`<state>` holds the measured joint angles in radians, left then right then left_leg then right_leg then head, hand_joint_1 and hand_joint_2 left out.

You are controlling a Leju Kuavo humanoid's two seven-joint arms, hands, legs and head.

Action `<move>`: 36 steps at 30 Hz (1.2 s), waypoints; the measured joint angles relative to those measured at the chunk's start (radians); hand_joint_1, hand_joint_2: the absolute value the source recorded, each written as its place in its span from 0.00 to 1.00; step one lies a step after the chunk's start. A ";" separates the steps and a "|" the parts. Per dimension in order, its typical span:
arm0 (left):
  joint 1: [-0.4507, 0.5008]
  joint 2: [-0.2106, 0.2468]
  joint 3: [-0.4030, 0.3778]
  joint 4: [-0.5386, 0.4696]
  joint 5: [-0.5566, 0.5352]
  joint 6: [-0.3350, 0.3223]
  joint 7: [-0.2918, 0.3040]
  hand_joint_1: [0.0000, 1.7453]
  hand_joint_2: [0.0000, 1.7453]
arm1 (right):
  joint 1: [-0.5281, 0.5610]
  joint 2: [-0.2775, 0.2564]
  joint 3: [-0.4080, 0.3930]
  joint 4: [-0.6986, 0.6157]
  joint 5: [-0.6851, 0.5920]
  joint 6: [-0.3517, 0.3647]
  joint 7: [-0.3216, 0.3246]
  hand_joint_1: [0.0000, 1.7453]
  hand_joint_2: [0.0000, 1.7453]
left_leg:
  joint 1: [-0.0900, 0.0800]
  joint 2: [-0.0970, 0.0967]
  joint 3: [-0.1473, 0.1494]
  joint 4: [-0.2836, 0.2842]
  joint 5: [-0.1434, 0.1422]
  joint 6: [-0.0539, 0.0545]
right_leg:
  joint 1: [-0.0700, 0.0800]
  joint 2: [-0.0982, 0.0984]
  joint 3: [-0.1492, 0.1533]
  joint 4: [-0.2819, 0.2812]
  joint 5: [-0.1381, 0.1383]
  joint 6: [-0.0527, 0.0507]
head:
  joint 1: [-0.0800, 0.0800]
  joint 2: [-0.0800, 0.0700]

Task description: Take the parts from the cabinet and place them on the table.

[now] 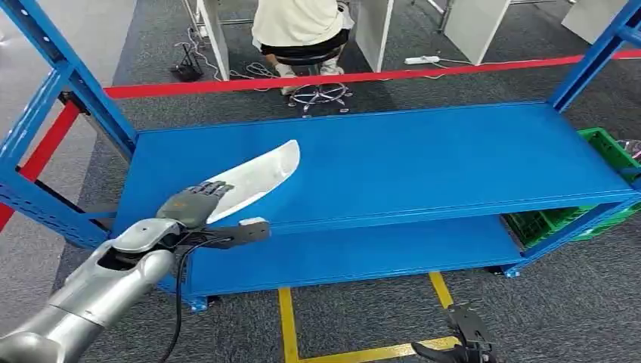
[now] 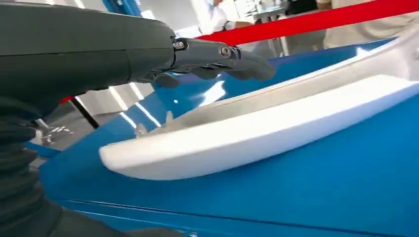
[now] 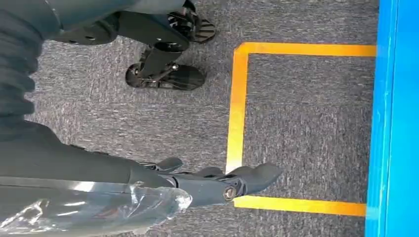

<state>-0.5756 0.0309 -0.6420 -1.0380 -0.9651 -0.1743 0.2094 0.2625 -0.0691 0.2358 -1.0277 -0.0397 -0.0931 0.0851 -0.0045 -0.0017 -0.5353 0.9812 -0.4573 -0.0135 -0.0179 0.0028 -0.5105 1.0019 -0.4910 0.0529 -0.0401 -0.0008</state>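
Head view shows the part [image 1: 253,180], a long white curved piece, lying on the top shelf [image 1: 423,159] of the blue rack, near its left front corner and turned diagonally. The left hand [image 1: 195,204] is over the near end of the part with the fingers stretched forward; in the left wrist view the fingers [image 2: 237,61] are above the white piece [image 2: 257,131] and apart from it, so the hand is released and holds nothing. The part rests flat on the shiny blue metal, which reflects light (the reflection is clear in the wrist view). A lower shelf [image 1: 355,253] of the same blue is under it.

The right hand [image 1: 465,336] hangs low beside the rack, over grey carpet [image 1: 574,318] with a yellow line [image 1: 287,321]; its fingers [image 3: 247,180] are extended and apart, with nothing in them.

At the right of the rack stands a green crate [image 1: 605,155]. Behind the rack a red tape [image 1: 363,77] crosses the room, and past it a person [image 1: 298,26] sits on a stool between white desks, with cables on the floor.
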 joint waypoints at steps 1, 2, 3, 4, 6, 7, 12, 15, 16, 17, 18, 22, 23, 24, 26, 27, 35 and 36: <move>0.000 -0.003 0.002 0.000 0.003 -0.003 -0.003 0.00 1.00 | -0.001 -0.001 0.003 0.000 0.000 0.002 0.001 0.00 1.00 | 0.000 0.000 0.000 0.000 0.000 0.000 | 0.000 0.000 0.000 0.000 0.000 0.000 | 0.000 0.000; 0.000 -0.005 0.004 0.000 0.007 -0.005 -0.006 0.00 1.00 | -0.001 -0.002 0.007 0.000 0.000 0.003 0.003 0.00 1.00 | 0.000 0.000 0.000 0.000 0.000 0.000 | 0.000 0.000 0.000 0.000 0.000 0.000 | 0.000 0.000; 0.000 -0.006 0.004 0.001 0.010 -0.005 -0.012 0.00 1.00 | 0.000 -0.003 0.008 0.000 0.000 0.004 0.003 0.00 1.00 | 0.000 0.000 0.000 0.000 0.000 0.000 | 0.000 0.000 0.000 0.000 0.000 0.000 | 0.000 0.000; 0.000 -0.006 0.004 0.002 0.012 -0.005 -0.023 0.00 1.00 | 0.000 -0.004 0.010 0.000 0.000 0.004 0.003 0.00 1.00 | 0.000 0.000 0.000 0.000 0.000 0.000 | 0.000 0.000 0.000 0.000 0.000 0.000 | 0.000 0.000; -0.001 -0.006 0.004 0.002 0.020 -0.005 -0.040 0.00 1.00 | 0.000 -0.006 0.014 0.000 0.000 0.005 0.002 0.00 1.00 | 0.000 0.000 0.000 0.000 0.000 0.000 | 0.000 0.000 0.000 0.000 0.000 0.000 | 0.000 0.000; -0.001 -0.007 0.004 0.003 0.021 -0.005 -0.046 0.00 1.00 | 0.000 -0.008 0.016 0.000 0.000 0.005 0.002 0.00 1.00 | 0.000 0.000 0.000 0.000 0.000 0.000 | 0.000 0.000 0.000 0.000 0.000 0.000 | 0.000 0.000; -0.009 -0.008 0.004 0.013 0.023 -0.003 -0.058 0.00 1.00 | 0.000 -0.015 0.029 0.000 0.000 0.009 -0.007 0.00 1.00 | 0.000 0.000 0.000 0.000 0.000 0.000 | 0.000 0.000 0.000 0.000 0.000 0.000 | 0.000 0.000; -0.010 -0.008 0.004 0.016 0.023 -0.003 -0.059 0.00 1.00 | 0.000 -0.018 0.033 0.000 0.000 0.010 -0.008 0.00 1.00 | 0.000 0.000 0.000 0.000 0.000 0.000 | 0.000 0.000 0.000 0.000 0.000 0.000 | 0.000 0.000; -0.010 -0.008 0.004 0.017 0.023 -0.002 -0.059 0.00 1.00 | 0.000 -0.018 0.034 0.000 0.000 0.010 -0.008 0.00 1.00 | 0.000 0.000 0.000 0.000 0.000 0.000 | 0.000 0.000 0.000 0.000 0.000 0.000 | 0.000 0.000; -0.011 -0.008 0.004 0.018 0.022 -0.002 -0.059 0.00 1.00 | 0.000 -0.018 0.034 0.000 0.000 0.010 -0.009 0.00 1.00 | 0.000 0.000 0.000 0.000 0.000 0.000 | 0.000 0.000 0.000 0.000 0.000 0.000 | 0.000 0.000; -0.012 -0.008 0.004 0.019 0.019 0.000 -0.059 0.00 1.00 | -0.001 -0.019 0.035 0.000 0.000 0.010 -0.010 0.00 1.00 | 0.000 0.000 0.000 0.000 0.000 0.000 | 0.000 0.000 0.000 0.000 0.000 0.000 | 0.000 0.000; -0.014 -0.009 0.003 0.022 -0.005 0.005 -0.045 0.00 1.00 | 0.000 -0.019 0.039 0.000 -0.002 0.007 -0.009 0.00 1.00 | 0.000 0.000 0.000 0.000 0.000 0.000 | 0.000 0.000 0.000 0.000 0.000 0.000 | 0.000 0.000; -0.014 -0.009 0.003 0.022 -0.007 0.006 -0.042 0.00 1.00 | 0.000 -0.019 0.040 0.000 -0.002 0.007 -0.009 0.00 1.00 | 0.000 0.000 0.000 0.000 0.000 0.000 | 0.000 0.000 0.000 0.000 0.000 0.000 | 0.000 0.000; -0.014 -0.009 0.003 0.024 -0.016 0.007 -0.034 0.00 1.00 | 0.001 -0.019 0.040 0.000 -0.004 0.004 -0.008 0.00 1.00 | 0.000 0.000 0.000 0.000 0.000 0.000 | 0.000 0.000 0.000 0.000 0.000 0.000 | 0.000 0.000; -0.015 -0.009 0.004 0.028 -0.030 0.015 -0.030 0.03 1.00 | 0.001 -0.019 0.043 0.000 -0.007 0.001 -0.008 0.00 1.00 | 0.000 0.000 0.000 0.000 0.000 0.000 | 0.000 0.000 0.000 0.000 0.000 0.000 | 0.000 0.000; -0.016 -0.009 0.004 0.031 -0.036 0.018 -0.028 0.17 1.00 | 0.001 -0.019 0.046 0.000 -0.008 -0.001 -0.008 0.00 1.00 | 0.000 0.000 0.000 0.000 0.000 0.000 | 0.000 0.000 0.000 0.000 0.000 0.000 | 0.000 0.000; -0.023 -0.010 0.005 0.055 -0.061 0.024 -0.026 1.00 1.00 | 0.009 -0.022 0.058 0.000 -0.015 -0.006 -0.008 0.00 1.00 | 0.000 0.000 0.000 0.000 0.000 0.000 | 0.000 0.000 0.000 0.000 0.000 0.000 | 0.000 0.000; -0.024 -0.010 0.005 0.059 -0.063 0.024 -0.026 1.00 1.00 | 0.010 -0.022 0.060 0.000 -0.015 -0.006 -0.008 0.00 1.00 | 0.000 0.000 0.000 0.000 0.000 0.000 | 0.000 0.000 0.000 0.000 0.000 0.000 | 0.000 0.000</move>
<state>-0.5998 0.0214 -0.6371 -0.9789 -1.0281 -0.1499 0.1835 0.2724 -0.0908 0.2953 -1.0273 -0.0546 -0.0992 0.0774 -0.0047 -0.0017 -0.5353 0.9812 -0.4573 -0.0134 -0.0181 0.0028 -0.5106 1.0019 -0.4910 0.0530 -0.0404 -0.0008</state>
